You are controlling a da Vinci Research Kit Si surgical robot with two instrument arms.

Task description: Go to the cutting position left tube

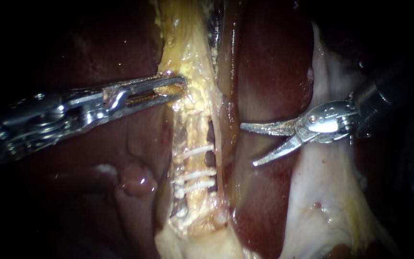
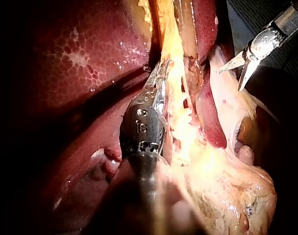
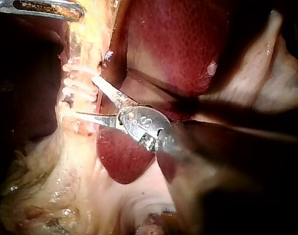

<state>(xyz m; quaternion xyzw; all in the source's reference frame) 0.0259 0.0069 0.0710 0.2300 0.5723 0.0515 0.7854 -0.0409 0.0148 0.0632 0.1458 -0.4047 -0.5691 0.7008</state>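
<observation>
A yellowish tube [image 1: 195,139] runs down the middle of the endoscope view, carrying three white clips [image 1: 195,175]. A dark gap parts it from a thinner strand [image 1: 222,144] on its right. My left instrument [image 1: 168,89] comes in from the left, its jaws shut on the yellow tissue just above the clipped stretch. My right instrument [image 1: 249,145] has two pointed blades, open and aimed at the tube from the right, a short way off it. In the right wrist view the blades [image 3: 85,96] stand open beside the clips [image 3: 75,83].
Dark red liver [image 1: 269,72] lies behind and on both sides of the tube. Pale whitish tissue [image 1: 322,192] lies under my right instrument's shaft. In the left wrist view, my left instrument [image 2: 159,78] holds the yellow strand, with the open blades [image 2: 232,76] off to the side.
</observation>
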